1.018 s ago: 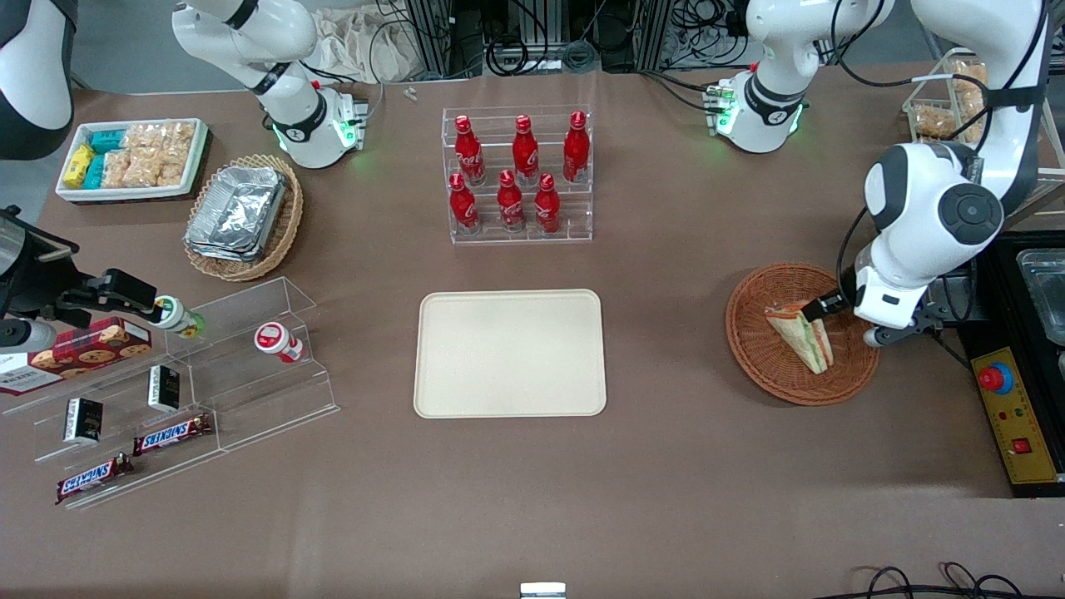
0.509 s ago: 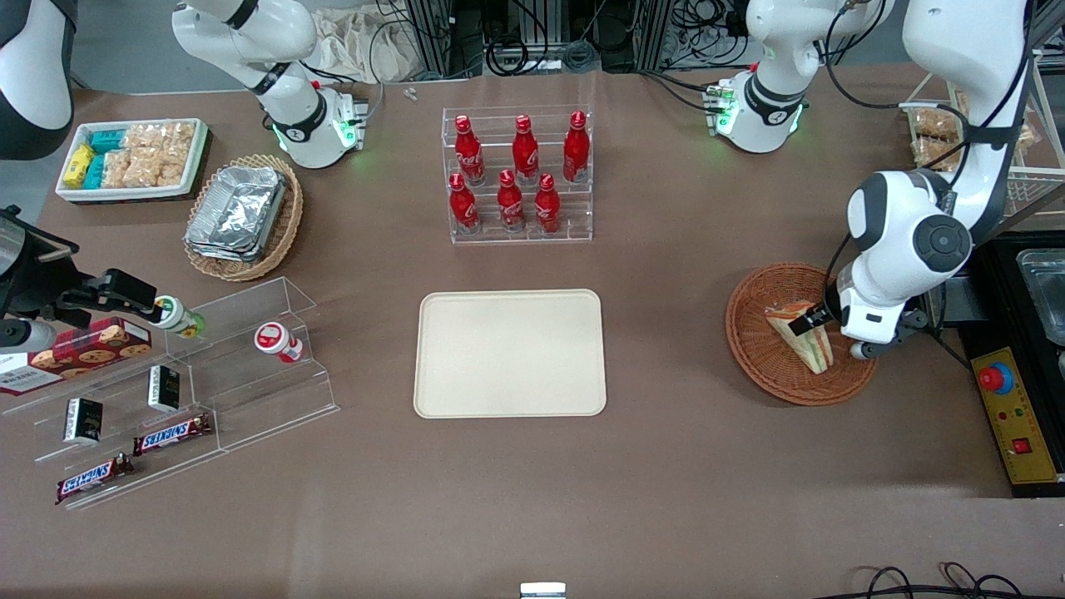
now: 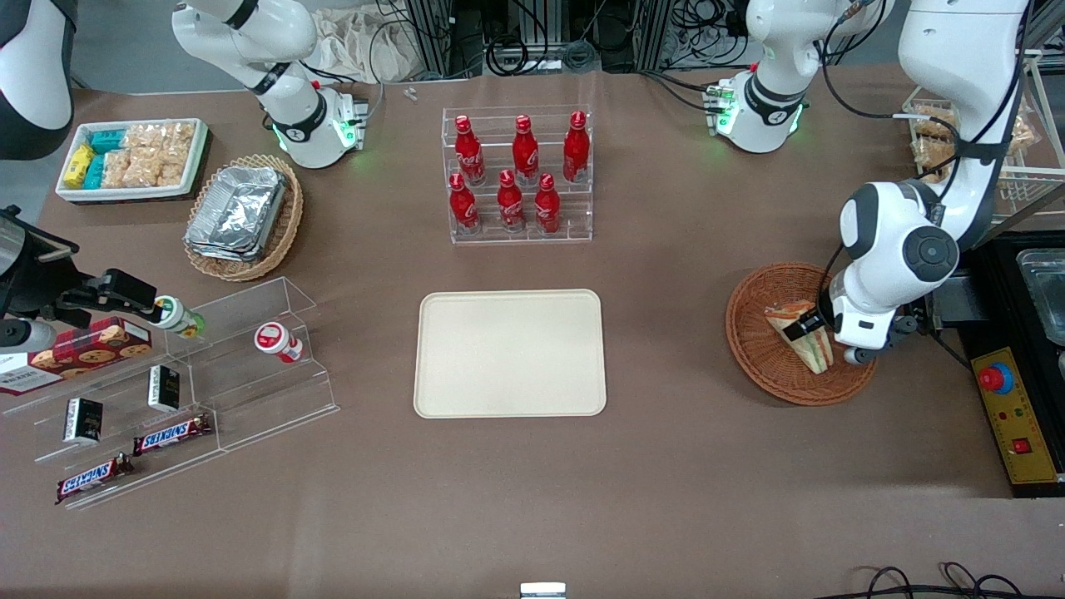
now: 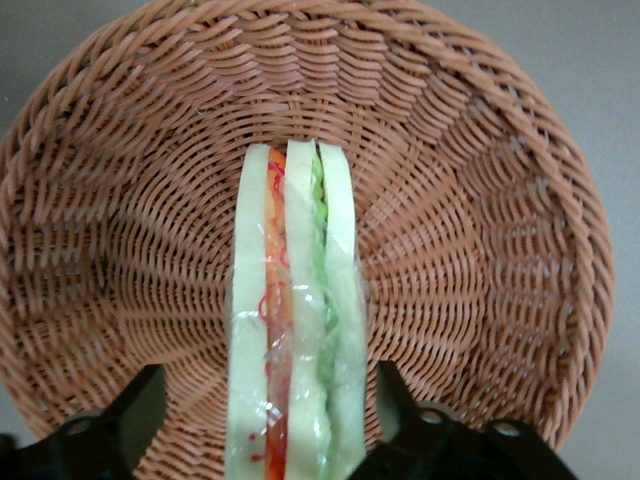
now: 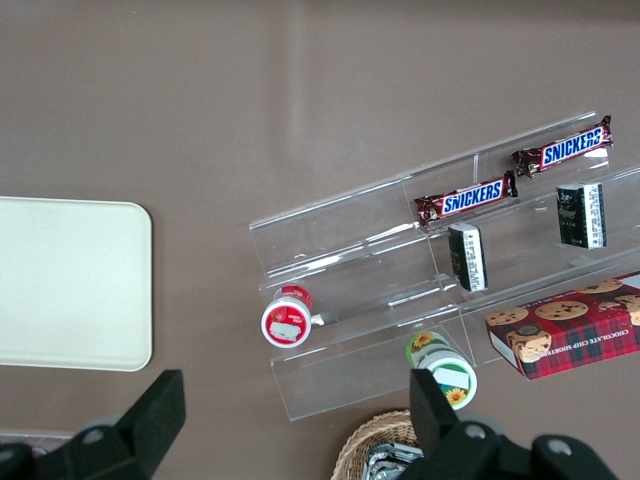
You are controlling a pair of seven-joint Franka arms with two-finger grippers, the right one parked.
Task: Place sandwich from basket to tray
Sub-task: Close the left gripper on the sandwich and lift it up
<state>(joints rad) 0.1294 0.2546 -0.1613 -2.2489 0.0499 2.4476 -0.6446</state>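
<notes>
The sandwich, a wrapped wedge with pale bread and green and orange-red filling, lies in the round reddish-brown wicker basket at the working arm's end of the table. My left gripper is down in the basket, over the sandwich. In the left wrist view the gripper is open. Its two dark fingers stand on either side of the sandwich, with basket weave showing in the gaps. The cream-beige tray lies bare at the table's middle; it also shows in the right wrist view.
An acrylic rack of red bottles stands farther from the front camera than the tray. A yellow control box with a red button lies beside the basket at the table's edge. Snack shelves and a tan basket of foil containers lie toward the parked arm's end.
My left gripper has come down and moved a little toward the tray, from the basket's rim side onto the sandwich, so its fingers now straddle it. The sandwich has not moved.
</notes>
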